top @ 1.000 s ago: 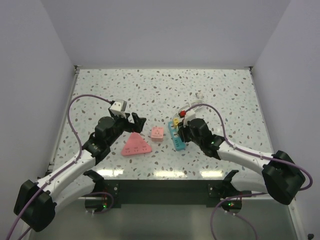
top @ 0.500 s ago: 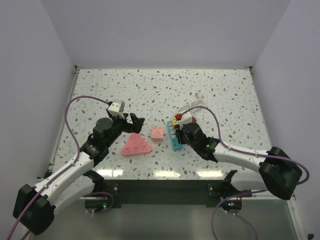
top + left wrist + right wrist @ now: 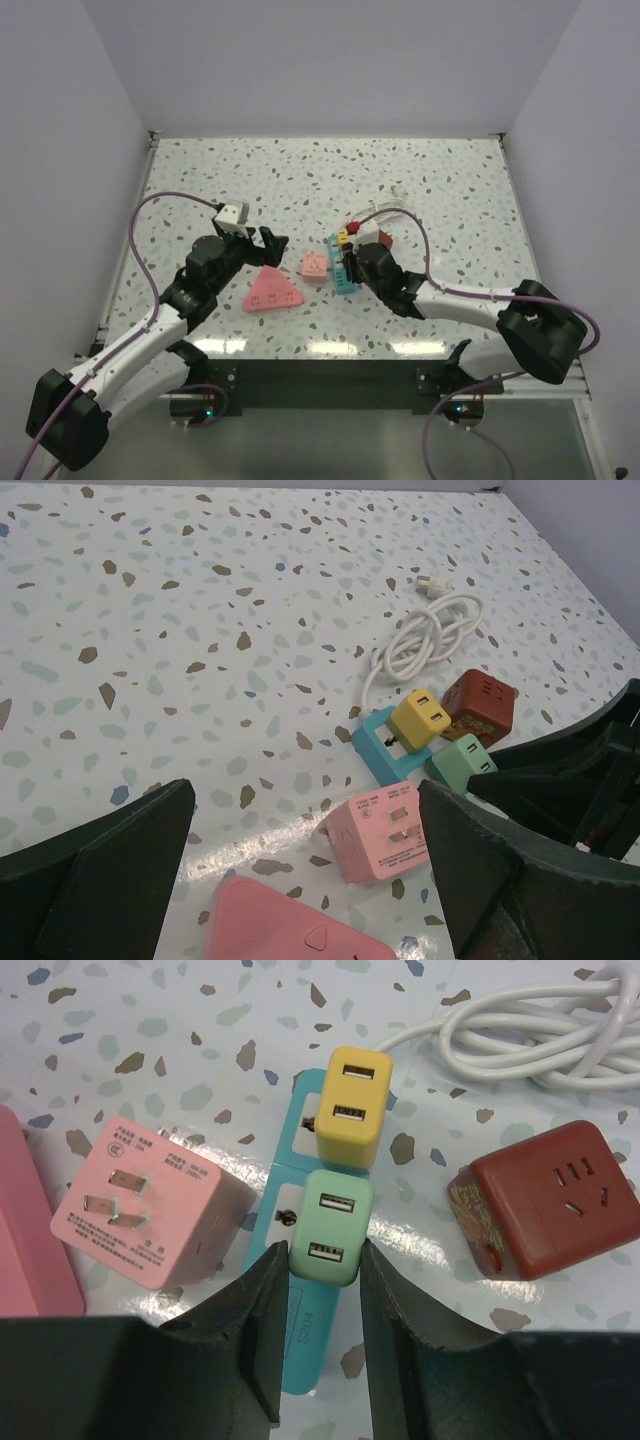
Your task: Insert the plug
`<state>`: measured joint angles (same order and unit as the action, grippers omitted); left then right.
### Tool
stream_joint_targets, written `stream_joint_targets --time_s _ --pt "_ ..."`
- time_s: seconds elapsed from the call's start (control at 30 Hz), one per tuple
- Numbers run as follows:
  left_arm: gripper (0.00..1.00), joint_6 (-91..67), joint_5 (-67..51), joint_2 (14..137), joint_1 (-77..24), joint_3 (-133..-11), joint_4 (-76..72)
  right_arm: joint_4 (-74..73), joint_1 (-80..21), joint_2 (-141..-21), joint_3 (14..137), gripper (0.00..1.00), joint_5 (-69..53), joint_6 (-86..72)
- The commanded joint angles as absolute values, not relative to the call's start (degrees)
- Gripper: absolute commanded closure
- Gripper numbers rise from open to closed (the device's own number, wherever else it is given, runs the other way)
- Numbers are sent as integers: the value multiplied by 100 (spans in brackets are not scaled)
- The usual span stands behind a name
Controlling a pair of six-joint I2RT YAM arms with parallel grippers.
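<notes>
A pink triangular power strip [image 3: 272, 291] lay flat on the speckled desk [image 3: 450, 180]. Just beside it, apart, sat a pink cube adapter [image 3: 146, 1214] with its prongs facing up. A dark red cube socket [image 3: 540, 1199] rested near a coiled white cable [image 3: 420, 638] farther back.

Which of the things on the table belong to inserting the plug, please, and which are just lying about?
In the job: right gripper, shut on the green plug; teal power strip beneath it; yellow plug already seated on that strip.

Lying about: pink cube adapter, pink triangular block, dark red cube socket, coiled white cable; left gripper open, idle.
</notes>
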<state>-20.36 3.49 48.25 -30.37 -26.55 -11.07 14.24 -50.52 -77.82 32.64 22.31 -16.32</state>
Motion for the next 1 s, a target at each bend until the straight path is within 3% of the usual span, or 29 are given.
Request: stream_joint_targets --time_s 0.0,0.57,0.97 --pt "0 -1925 404 4781 -2988 -2742 -1107 580 -5098 -8392 3111 100 1960 -1925" --pt "0 -1898 413 4781 -2962 -2725 -1055 18 -5098 -10141 3998 100 1776 -1969" --pt "0 -1916 475 4737 -2962 -2716 -1020 -633 -4914 -10283 4499 100 2443 -2346"
